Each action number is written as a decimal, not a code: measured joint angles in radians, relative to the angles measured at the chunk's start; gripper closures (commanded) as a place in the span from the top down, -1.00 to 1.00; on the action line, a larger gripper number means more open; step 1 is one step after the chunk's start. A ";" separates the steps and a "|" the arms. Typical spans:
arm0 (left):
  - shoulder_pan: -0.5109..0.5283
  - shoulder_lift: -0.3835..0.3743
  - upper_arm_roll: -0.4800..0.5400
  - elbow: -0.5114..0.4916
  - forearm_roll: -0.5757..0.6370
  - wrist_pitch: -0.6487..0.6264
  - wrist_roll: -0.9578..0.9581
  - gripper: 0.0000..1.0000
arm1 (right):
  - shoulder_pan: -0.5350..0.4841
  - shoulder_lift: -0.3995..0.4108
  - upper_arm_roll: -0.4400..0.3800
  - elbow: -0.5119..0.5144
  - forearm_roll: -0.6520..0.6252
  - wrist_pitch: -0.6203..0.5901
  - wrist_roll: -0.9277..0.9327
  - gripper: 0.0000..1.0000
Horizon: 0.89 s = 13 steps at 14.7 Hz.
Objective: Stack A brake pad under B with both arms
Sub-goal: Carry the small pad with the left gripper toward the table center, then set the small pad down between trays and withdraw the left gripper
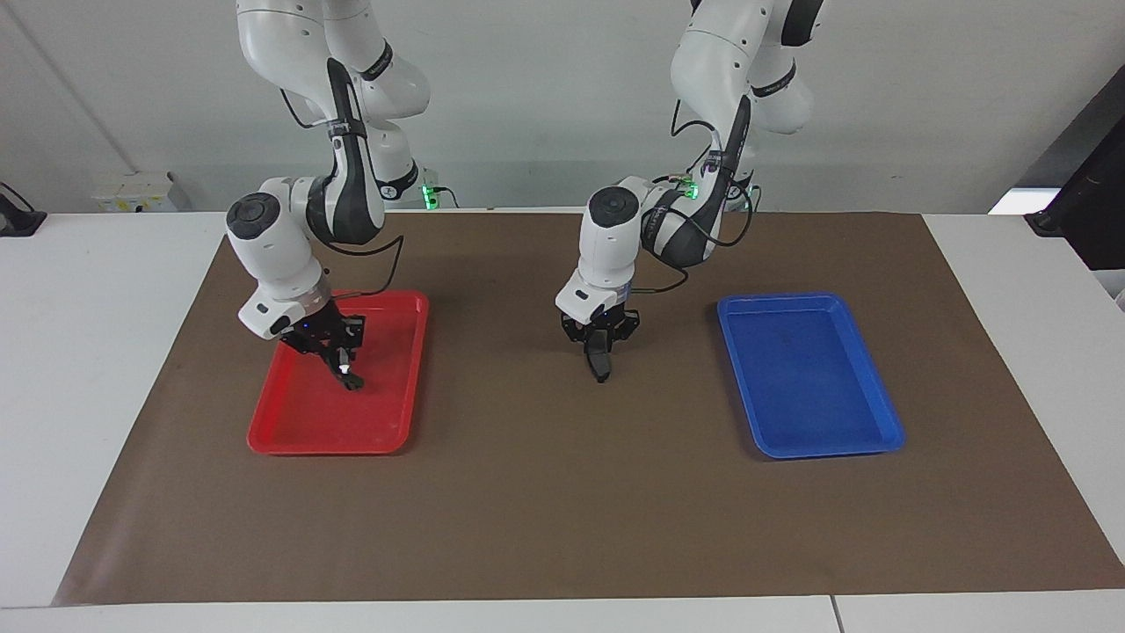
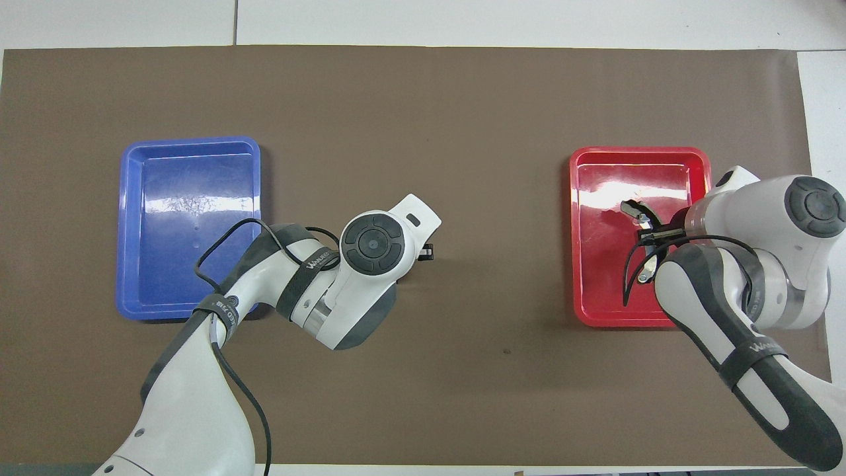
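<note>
Dark A brake pad (image 1: 600, 362) hangs pinched in left gripper (image 1: 600, 374).

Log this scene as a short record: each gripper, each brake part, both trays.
left gripper: above the middle of the brown mat, between the trays
short flat dark-grey pad: at the left gripper's tip; contact with the mat cannot be told
right gripper: down in the red plastic tray, shut on the crescent piece
long curved dark crescent piece with silver metal: in the red tray, gripped
blue plastic tray: nothing in it
stack: not yet made
</note>
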<state>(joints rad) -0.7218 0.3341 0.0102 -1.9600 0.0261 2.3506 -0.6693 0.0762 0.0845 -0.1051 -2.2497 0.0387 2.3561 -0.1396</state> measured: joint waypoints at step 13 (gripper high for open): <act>0.289 -0.213 0.035 0.005 0.001 -0.217 0.339 0.97 | 0.364 0.031 0.008 0.187 0.001 -0.124 0.439 -1.00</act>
<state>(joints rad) -0.4329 0.1212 0.0456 -1.9554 0.0266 2.1338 -0.3303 0.4401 0.1156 -0.0968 -2.0631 0.0399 2.2322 0.2994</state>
